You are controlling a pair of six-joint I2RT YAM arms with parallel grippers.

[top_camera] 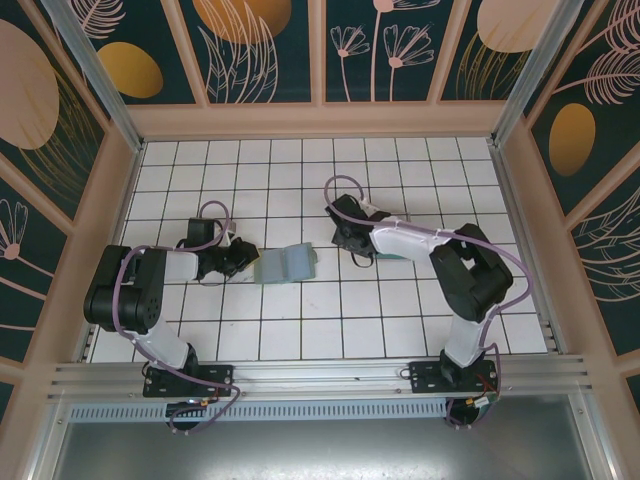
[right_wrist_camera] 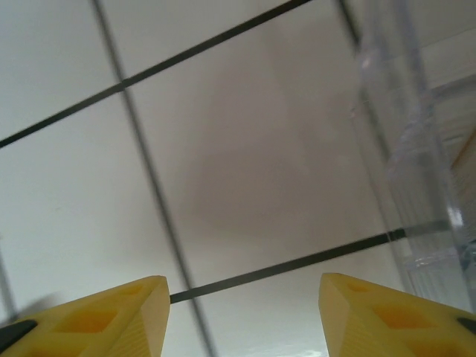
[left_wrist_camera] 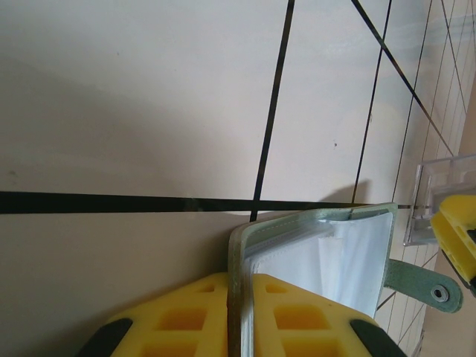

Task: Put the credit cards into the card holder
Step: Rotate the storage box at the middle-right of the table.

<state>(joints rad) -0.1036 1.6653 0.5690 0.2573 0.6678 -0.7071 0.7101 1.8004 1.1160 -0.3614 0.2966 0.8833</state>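
Note:
The sage-green card holder (top_camera: pixel 286 265) lies open on the tiles between the arms. My left gripper (top_camera: pixel 245 258) is shut on its left cover edge. In the left wrist view the yellow fingers (left_wrist_camera: pixel 186 312) pinch that cover, and the card holder (left_wrist_camera: pixel 312 253) shows clear inner sleeves and a snap strap (left_wrist_camera: pixel 428 286). My right gripper (top_camera: pixel 345 243) stands open low over the tiles, to the right of the holder. Between its fingertips (right_wrist_camera: pixel 244 312) there is only bare floor. A teal sliver (top_camera: pixel 388 257), probably the credit cards, shows under the right arm; the rest is hidden.
A clear plastic tray stands right beside the right gripper, its wall (right_wrist_camera: pixel 416 163) at the right of that wrist view and its corner (left_wrist_camera: pixel 439 193) beyond the holder. Wooden walls (top_camera: pixel 125 200) ring the white tiled floor.

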